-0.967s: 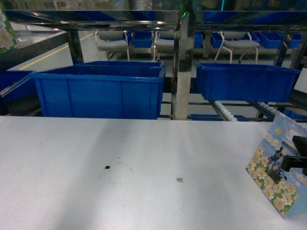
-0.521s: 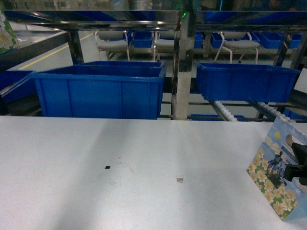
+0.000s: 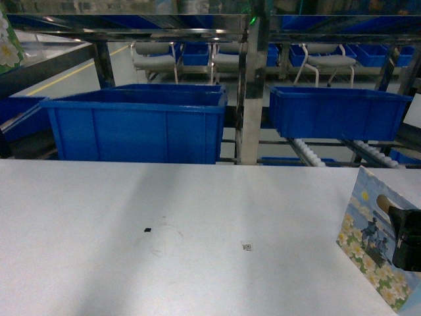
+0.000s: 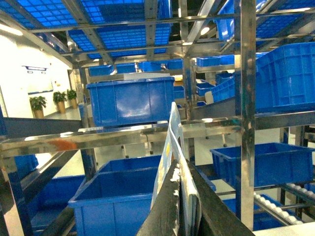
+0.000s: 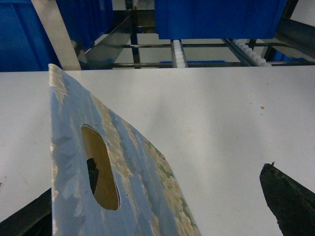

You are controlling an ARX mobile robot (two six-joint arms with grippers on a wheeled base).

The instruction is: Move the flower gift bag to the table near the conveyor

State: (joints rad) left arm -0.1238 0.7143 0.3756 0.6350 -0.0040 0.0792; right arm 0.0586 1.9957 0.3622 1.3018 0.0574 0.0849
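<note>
One flower gift bag (image 3: pixel 376 238) on desk (image 3: pixel 164 217) near conveyor (image 3: pixel 309 153) | right fingers (image 5: pixel 283 199) spread wide around it | next: withdraw | left fingers (image 4: pixel 189 206) pinch another bag.

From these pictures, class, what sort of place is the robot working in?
Probably a warehouse or factory picking area: large blue plastic bins sit in shiny steel-framed racks, lanes of small white roller wheels run beneath them, and a flat white-grey worktable stands in front.
</note>
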